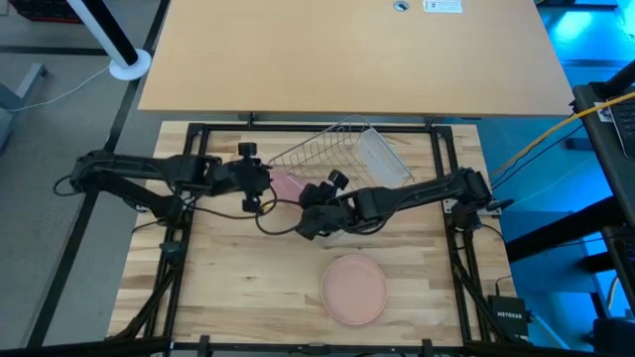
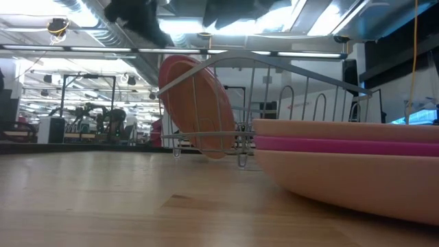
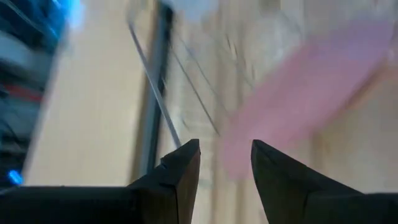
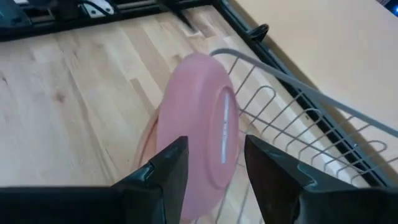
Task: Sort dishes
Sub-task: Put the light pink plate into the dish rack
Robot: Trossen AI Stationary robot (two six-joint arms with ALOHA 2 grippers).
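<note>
Where wires stand, pink plate (image 4: 196, 127) racked

Count at this moment: one silver wire rack (image 1: 322, 147). Two round plastic plates, one pale pink and one peach (image 4: 196, 118), stood on edge at the rack. Three more round plates lay stacked (image 2: 357, 161) in front of it, one magenta (image 2: 343, 145).

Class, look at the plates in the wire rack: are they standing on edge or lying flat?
On edge. The plates lean upright between the wire rack wires, rims down, seen nearly edge-on in the right wrist view.
</note>
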